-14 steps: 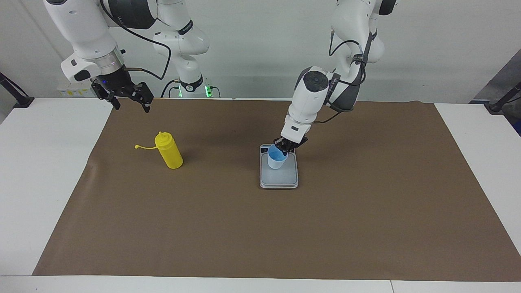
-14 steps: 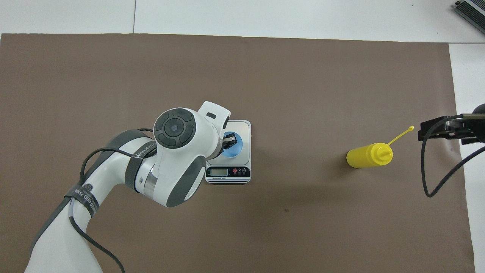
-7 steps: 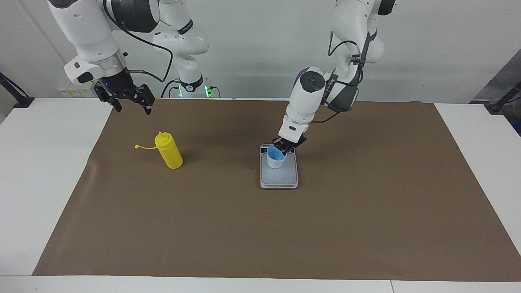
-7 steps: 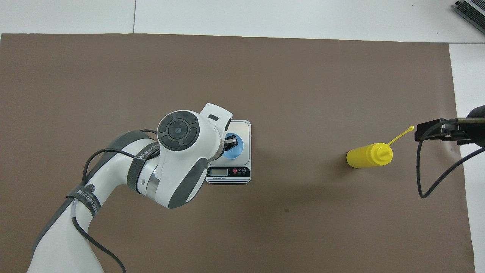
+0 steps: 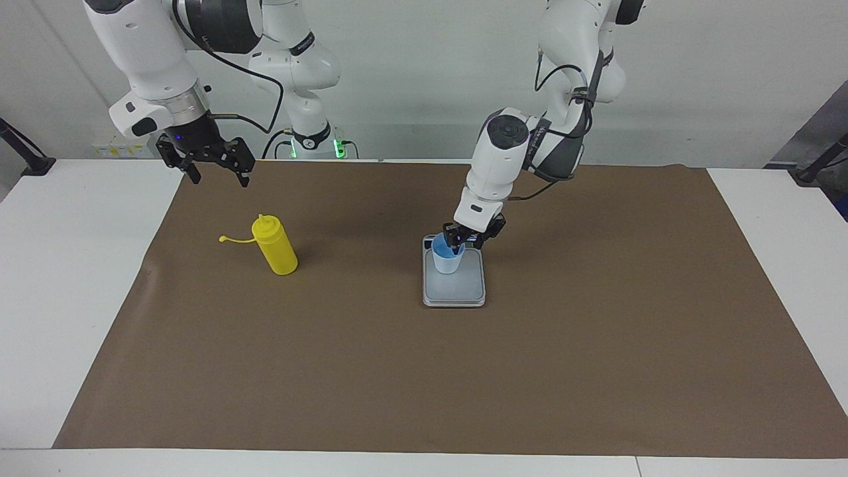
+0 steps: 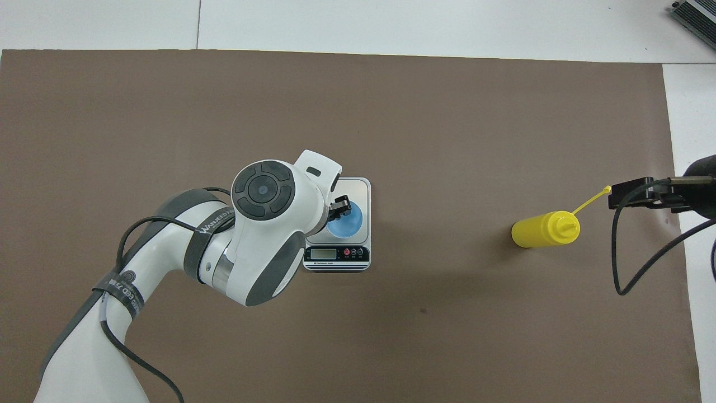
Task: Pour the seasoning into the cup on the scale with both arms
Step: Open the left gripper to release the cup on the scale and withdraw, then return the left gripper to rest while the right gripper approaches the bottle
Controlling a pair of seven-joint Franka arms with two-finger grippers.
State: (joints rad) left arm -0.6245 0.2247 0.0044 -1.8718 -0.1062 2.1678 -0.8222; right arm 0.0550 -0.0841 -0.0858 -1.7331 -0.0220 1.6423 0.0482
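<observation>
The yellow seasoning bottle [image 5: 275, 248] stands upright on the brown mat toward the right arm's end, its cap strap [image 5: 232, 239] sticking out sideways; it also shows in the overhead view [image 6: 542, 230]. The pale blue cup [image 5: 447, 260] stands upright on the silver-grey scale [image 5: 457, 290], near its display end. My left gripper [image 5: 467, 240] is at the cup's rim, fingers apart. In the overhead view the cup [image 6: 344, 223] shows on the scale [image 6: 359, 193] beside that gripper [image 6: 337, 208]. My right gripper [image 5: 215, 173] hangs open and empty in the air over the mat's edge, apart from the bottle.
The brown mat [image 5: 596, 344] covers most of the white table [image 5: 79, 278]. The right gripper's black cable [image 6: 621, 268] hangs in a loop beside the bottle. The left arm's big wrist [image 6: 263, 235] hides part of the scale from above.
The cup went from tilted in the left gripper to upright on the scale, and the fingers have spread at its rim. The right gripper stayed almost still.
</observation>
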